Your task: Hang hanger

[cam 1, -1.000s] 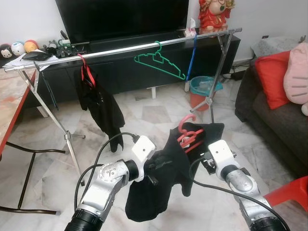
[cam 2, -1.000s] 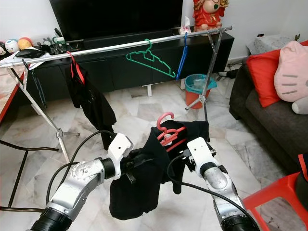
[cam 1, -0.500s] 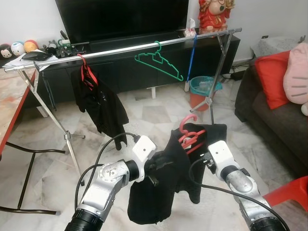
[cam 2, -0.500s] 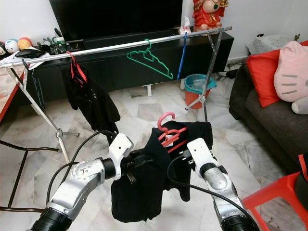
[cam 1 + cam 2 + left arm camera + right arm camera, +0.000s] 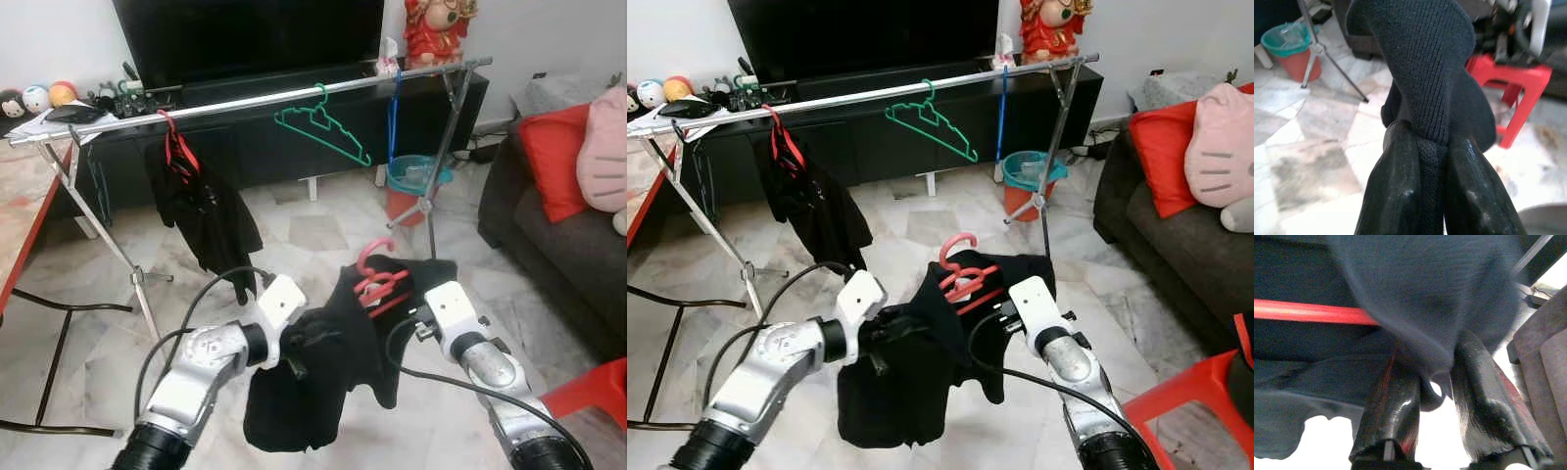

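Living-room rail (image 5: 245,101) ahead | left gripper (image 5: 1431,161), right gripper (image 5: 1437,382) raised, both pinching black garment (image 5: 313,392) on red hanger (image 5: 375,284)

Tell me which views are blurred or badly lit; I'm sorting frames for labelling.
Left and right eye views: sharp, evenly lit, rail and red hanger crisp. Left wrist view: knit of the black garment sharp, floor behind soft. Right wrist view: cloth up close smeared, right claw glossy with highlights, floor beneath blown out white.

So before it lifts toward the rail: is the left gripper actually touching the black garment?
Touching. In the left wrist view the left gripper has both fingers pressed against a fold of the black garment.
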`<state>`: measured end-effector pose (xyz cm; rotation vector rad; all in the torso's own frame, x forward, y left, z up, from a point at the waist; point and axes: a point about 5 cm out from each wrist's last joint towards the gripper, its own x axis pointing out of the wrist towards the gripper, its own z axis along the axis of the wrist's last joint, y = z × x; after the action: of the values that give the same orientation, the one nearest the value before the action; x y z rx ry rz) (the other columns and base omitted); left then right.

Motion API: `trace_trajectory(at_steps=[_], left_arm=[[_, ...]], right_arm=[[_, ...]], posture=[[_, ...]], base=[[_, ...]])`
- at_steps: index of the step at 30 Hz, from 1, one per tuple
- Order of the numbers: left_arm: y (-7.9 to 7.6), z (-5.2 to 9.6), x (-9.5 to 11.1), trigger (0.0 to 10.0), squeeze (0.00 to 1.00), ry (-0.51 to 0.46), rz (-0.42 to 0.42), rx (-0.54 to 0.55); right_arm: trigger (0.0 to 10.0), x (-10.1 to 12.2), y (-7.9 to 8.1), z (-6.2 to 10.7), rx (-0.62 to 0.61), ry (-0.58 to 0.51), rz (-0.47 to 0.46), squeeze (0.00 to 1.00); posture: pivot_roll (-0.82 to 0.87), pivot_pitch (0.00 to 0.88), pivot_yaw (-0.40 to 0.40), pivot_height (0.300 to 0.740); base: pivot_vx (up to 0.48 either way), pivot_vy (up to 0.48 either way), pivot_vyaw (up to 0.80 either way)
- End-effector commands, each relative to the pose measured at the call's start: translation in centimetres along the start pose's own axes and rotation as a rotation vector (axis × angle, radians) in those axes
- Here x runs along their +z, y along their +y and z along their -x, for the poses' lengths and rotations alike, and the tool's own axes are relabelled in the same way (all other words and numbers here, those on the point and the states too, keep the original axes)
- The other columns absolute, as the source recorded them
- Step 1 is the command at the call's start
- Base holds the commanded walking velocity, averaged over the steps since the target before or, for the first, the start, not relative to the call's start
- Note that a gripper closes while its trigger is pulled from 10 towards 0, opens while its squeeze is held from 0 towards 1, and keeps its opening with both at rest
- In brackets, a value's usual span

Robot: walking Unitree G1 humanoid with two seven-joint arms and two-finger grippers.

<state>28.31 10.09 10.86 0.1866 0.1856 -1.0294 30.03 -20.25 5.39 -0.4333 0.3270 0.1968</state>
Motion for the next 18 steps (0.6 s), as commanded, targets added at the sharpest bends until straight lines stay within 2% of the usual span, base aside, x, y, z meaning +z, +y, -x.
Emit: trace_trajectory(at_steps=[1, 7, 13, 17, 18], left_arm=[[0.7, 0.9, 0.3, 10.0, 0.0, -0.013, -0.032, 0.007], [1.8, 3.1, -0.5, 10.0, 0.0, 0.074, -0.114, -0.041], [2.8, 4.9, -0.6, 10.0, 0.0, 0.108, -0.177, -0.075], [3.3, 6.8, -0.7, 10.0, 0.0, 0.166, -0.233, -0.176], [3.3, 6.8, -0.7, 10.0, 0.0, 0.166, -0.233, -0.176]], right_arm=[[0.0, 0.0, -0.3, -0.1, -0.003, 0.004, 0.0, 0.0], [0.0, 0.0, -0.7, -0.1, -0.003, 0.009, 0.01, 0.0], [0.0, -0.2, -1.1, 0.0, 0.006, 0.023, 0.021, 0.0], [0.0, -0.7, -1.5, 0.1, 0.023, 0.06, 0.037, 0.0], [0.0, -0.7, -1.5, 0.1, 0.023, 0.06, 0.037, 0.0]], posture=[[0.03, 0.0, 0.028, 0.74], [0.03, 0.0, 0.024, 0.74], [0.03, 0.0, 0.021, 0.74], [0.03, 0.0, 0.015, 0.74], [0.03, 0.0, 0.015, 0.74]], base=[[0.0, 0.0, 0.0], [0.0, 0.0, 0.0], [0.0, 0.0, 0.0], [0.0, 0.0, 0.0], [0.0, 0.0, 0.0]])
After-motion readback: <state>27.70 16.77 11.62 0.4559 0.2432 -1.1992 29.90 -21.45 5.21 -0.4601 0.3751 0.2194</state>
